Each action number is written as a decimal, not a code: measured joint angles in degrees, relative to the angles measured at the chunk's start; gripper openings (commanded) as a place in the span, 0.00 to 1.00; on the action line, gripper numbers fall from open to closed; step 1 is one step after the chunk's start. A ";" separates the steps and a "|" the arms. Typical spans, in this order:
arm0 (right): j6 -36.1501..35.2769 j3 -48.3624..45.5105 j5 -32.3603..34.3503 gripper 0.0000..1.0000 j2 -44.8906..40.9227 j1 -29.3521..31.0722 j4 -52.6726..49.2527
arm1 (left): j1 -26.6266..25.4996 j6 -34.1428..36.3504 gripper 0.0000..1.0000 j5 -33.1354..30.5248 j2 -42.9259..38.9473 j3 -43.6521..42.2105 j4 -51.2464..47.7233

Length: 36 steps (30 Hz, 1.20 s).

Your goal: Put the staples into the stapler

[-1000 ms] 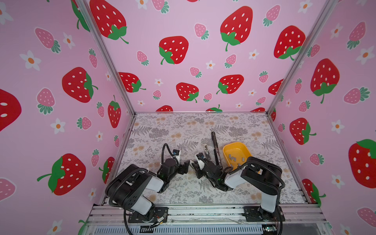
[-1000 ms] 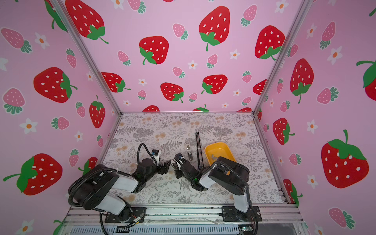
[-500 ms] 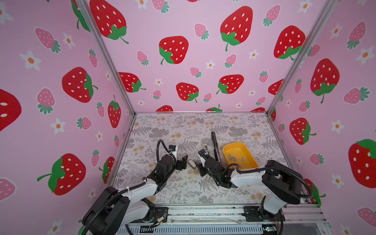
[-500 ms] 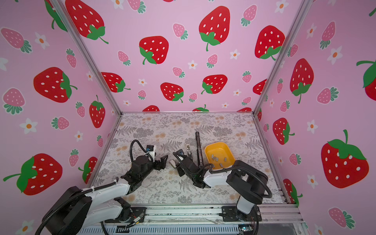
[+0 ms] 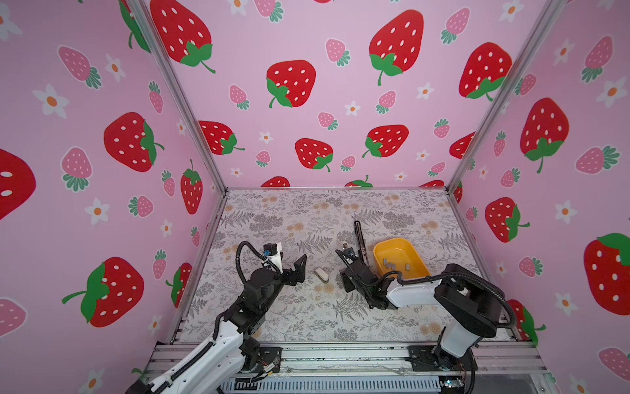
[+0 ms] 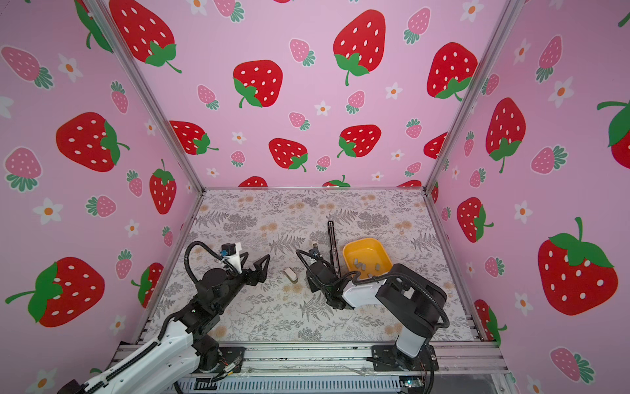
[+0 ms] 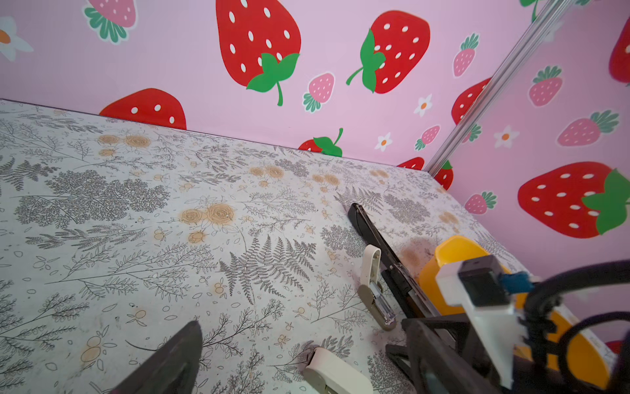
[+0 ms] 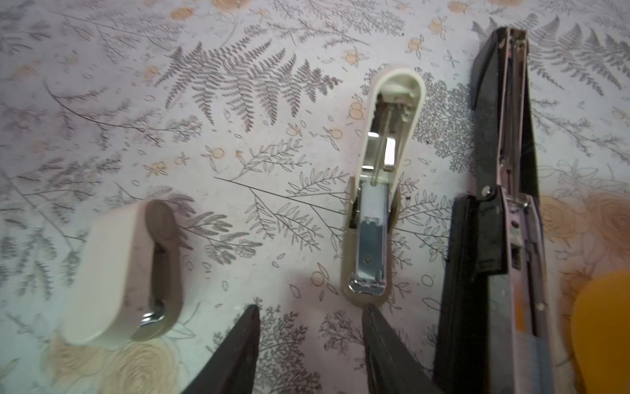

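Observation:
A small whitish stapler [image 8: 378, 191] lies opened flat on the floral table, its metal channel facing up. In both top views my right wrist hides it almost wholly. A second whitish stapler [image 5: 321, 274] [image 8: 126, 273] [image 7: 337, 375] lies closed between my two grippers. Grey staples [image 5: 390, 263] [image 6: 361, 264] sit in a yellow bowl [image 5: 414, 254] [image 6: 383, 250]. My right gripper [image 8: 310, 317] [image 5: 345, 277] is open and holds nothing; one fingertip is at the opened stapler's near end. My left gripper [image 5: 301, 269] [image 7: 300, 322] is wide open, just left of the closed stapler.
A long black stapler [image 5: 359, 238] [image 8: 504, 204] lies opened between the whitish one and the bowl. Pink strawberry walls close in the table on three sides. The metal rail [image 5: 341, 358] with both arm bases runs along the front edge.
Both grippers have opened wider and drawn apart from the middle. The closed whitish stapler now lies free on the table between them.

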 measured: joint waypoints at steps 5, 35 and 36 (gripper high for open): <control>0.52 0.61 -0.17 0.55 2.36 -1.99 -0.57 | 0.00 -0.35 0.96 -1.22 -2.40 -0.07 -4.33; -2.19 1.73 -2.60 0.57 -7.28 -5.62 -0.81 | 3.67 -1.42 0.96 -2.36 20.61 3.32 0.92; -2.32 1.44 -2.67 0.56 -7.32 -5.99 -0.57 | 3.67 -1.38 0.95 -2.21 21.44 3.50 1.53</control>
